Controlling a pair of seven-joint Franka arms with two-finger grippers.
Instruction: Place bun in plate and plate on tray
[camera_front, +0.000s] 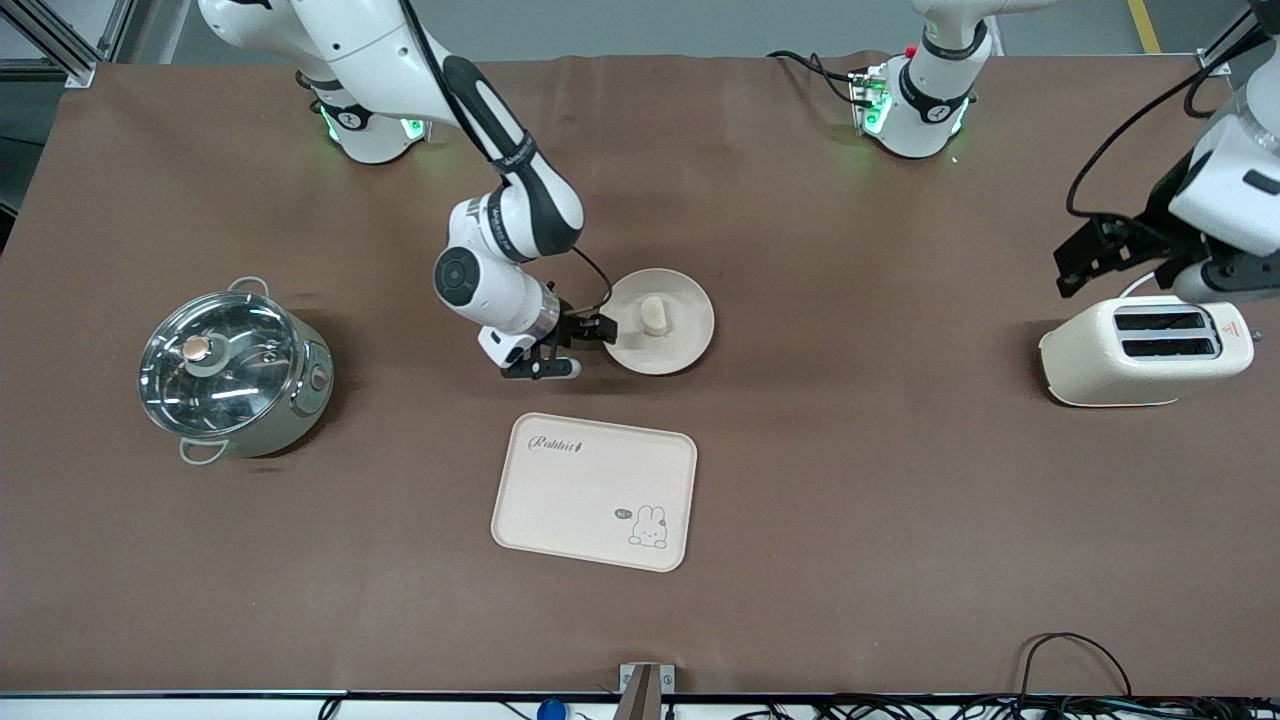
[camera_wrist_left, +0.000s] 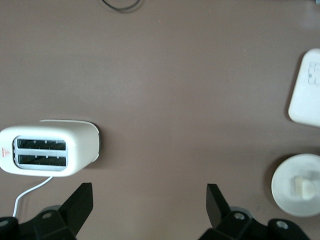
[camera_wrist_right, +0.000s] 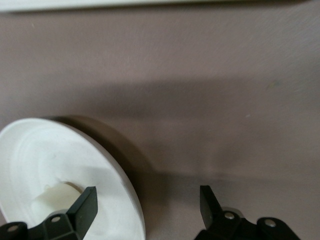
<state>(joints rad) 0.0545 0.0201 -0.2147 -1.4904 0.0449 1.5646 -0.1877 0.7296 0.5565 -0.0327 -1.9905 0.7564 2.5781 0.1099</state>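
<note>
Fingers of right gripper (camera_front: 590, 335) straddle plate (camera_front: 690, 345) rim, bun (camera_front: 654, 315) inside.

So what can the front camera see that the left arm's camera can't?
Only the front view shows the steel pot with a glass lid toward the right arm's end of the table, and the right gripper, open at the rim of the plate.

The left wrist view shows the left gripper open, up over bare table.

Both show the toaster, the plate holding the bun, and the rabbit tray, though the wrist view catches just its edge.
</note>
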